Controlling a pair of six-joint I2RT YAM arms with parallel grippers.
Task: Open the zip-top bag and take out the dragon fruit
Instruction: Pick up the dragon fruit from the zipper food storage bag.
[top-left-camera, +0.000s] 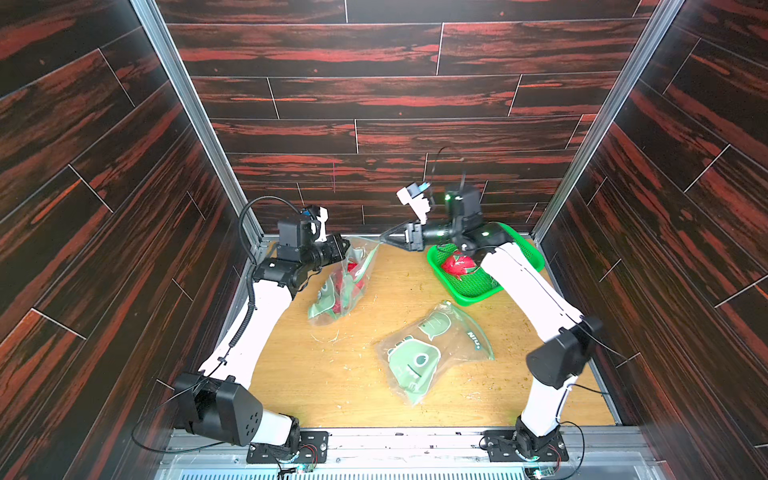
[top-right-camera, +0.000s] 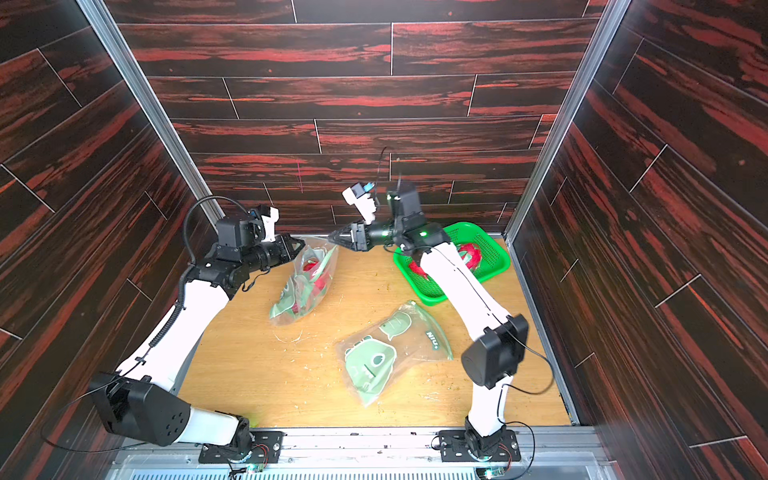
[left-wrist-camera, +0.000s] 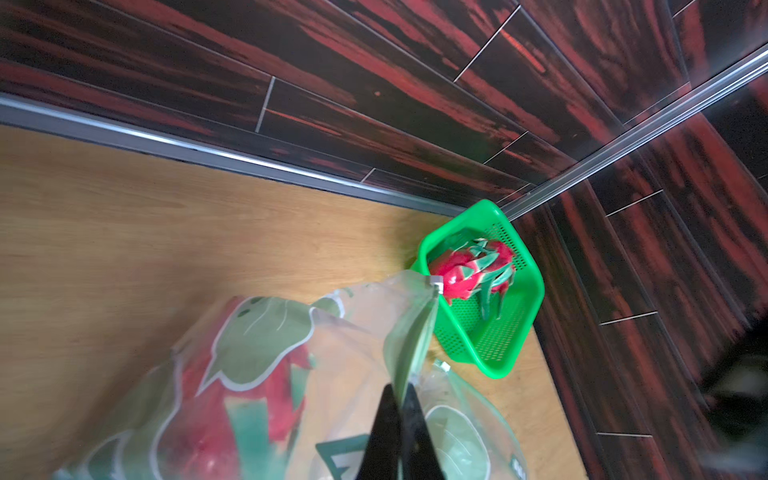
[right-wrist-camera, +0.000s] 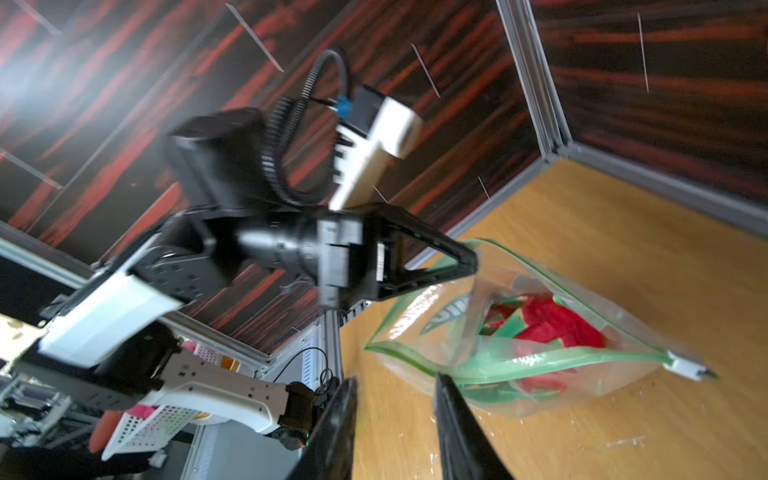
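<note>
Two bags share the table (top-left-camera: 332, 386). At left, the left gripper (top-left-camera: 345, 246) clamps the lifted mouth edge of the zip-top bag (top-left-camera: 332, 299), whose long axis runs from that mouth toward the near left; the dragon fruit (right-wrist-camera: 548, 322) inside lies along it, tip direction unclear. The right gripper (top-left-camera: 384, 240) hovers at the mouth's other corner, jaws parted, empty. Nearer, an empty bag (top-left-camera: 432, 349) lies flat. Far right, a green basket (top-left-camera: 469, 300) holds a second dragon fruit (top-left-camera: 455, 264), partly behind the right arm (top-left-camera: 523, 282)

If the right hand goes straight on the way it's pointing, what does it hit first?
Likely the green zip rim of the clear plastic zip-top bag that the left hand holds up; the right hand stands open just short of it.
</note>
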